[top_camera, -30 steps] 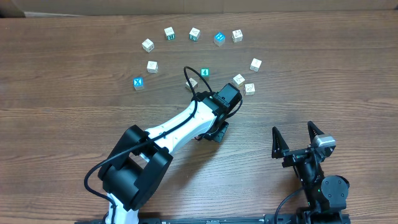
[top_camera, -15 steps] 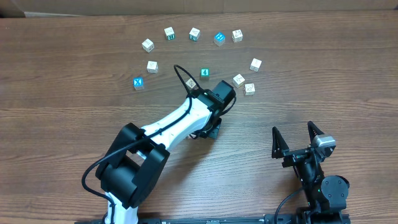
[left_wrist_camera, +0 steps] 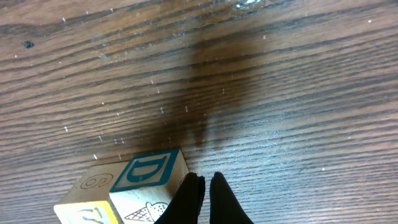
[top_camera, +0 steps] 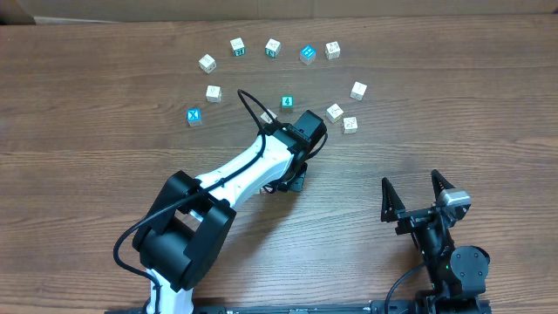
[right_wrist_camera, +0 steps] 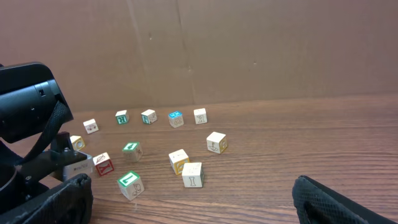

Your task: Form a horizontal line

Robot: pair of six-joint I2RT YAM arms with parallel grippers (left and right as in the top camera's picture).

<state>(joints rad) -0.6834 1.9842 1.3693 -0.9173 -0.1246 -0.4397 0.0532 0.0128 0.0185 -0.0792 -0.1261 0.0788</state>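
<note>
Small wooden cubes lie scattered in a loose arc on the table, and no horizontal line of cubes shows. In the left wrist view my left gripper is shut and holds nothing. Its fingertips sit just right of a cube with a blue D on top and a whitish side. From overhead, the left arm's head hides those fingertips, beside a part-hidden cube. Two whitish cubes lie to its right. My right gripper rests open at the near right, far from the cubes.
A teal cube marked 4 lies just beyond the left arm's head. Blue-faced cubes sit at the arc's left and top. Other pale cubes ring the arc. A brown cardboard wall backs the table.
The left arm's head has swung a little to the left and away, with its jaws staying shut. The right arm and the cubes have not moved.
</note>
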